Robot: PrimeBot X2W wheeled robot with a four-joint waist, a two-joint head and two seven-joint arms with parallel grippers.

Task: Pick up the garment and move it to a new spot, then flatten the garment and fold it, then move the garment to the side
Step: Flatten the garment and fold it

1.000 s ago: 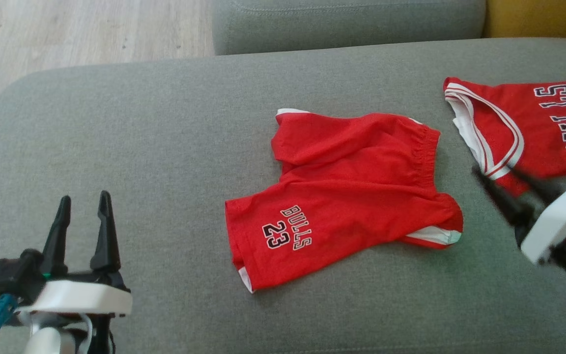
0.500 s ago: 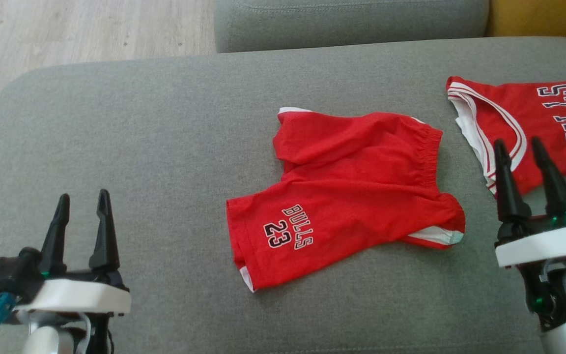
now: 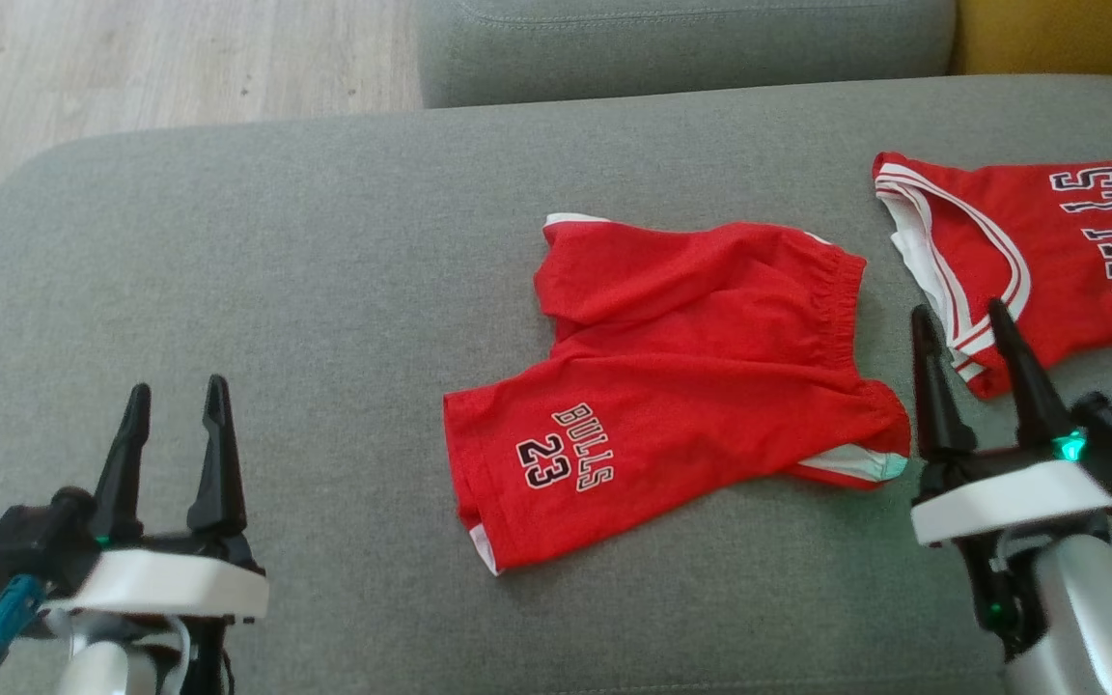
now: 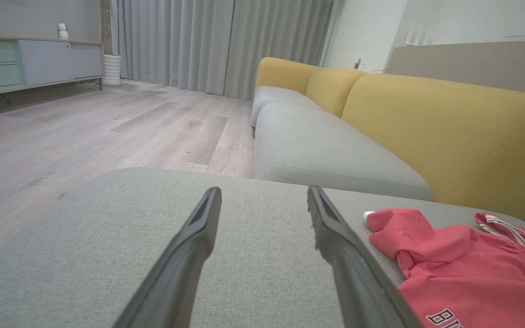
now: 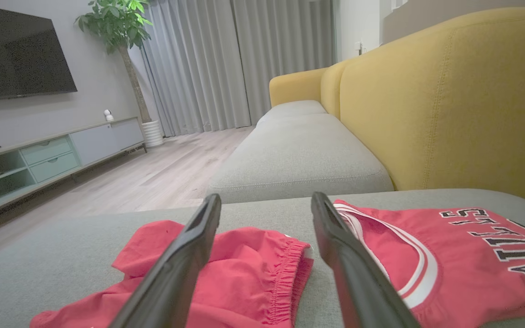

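right gripper was spread apart, held nothing, at 3 o'clock from shorts | left gripper was spread apart too, at 9 o'clock | jersey lay at 2 o'clock

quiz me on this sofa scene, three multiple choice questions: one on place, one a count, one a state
1. In the head view, where does the jersey lie from the shorts?
A) to their right, apart
B) to their left
C) on top of them

2. How many red garments lie on the grey cushion?
A) one
B) two
C) three

3. The right jaws are:
A) shut on the shorts
B) open, holding nothing
C) shut on the jersey

Answers:
1 A, grey fabric shows between the two.
2 B, the shorts and the jersey are the red garments there.
3 B, the right wrist view shows a wide gap with nothing gripped.
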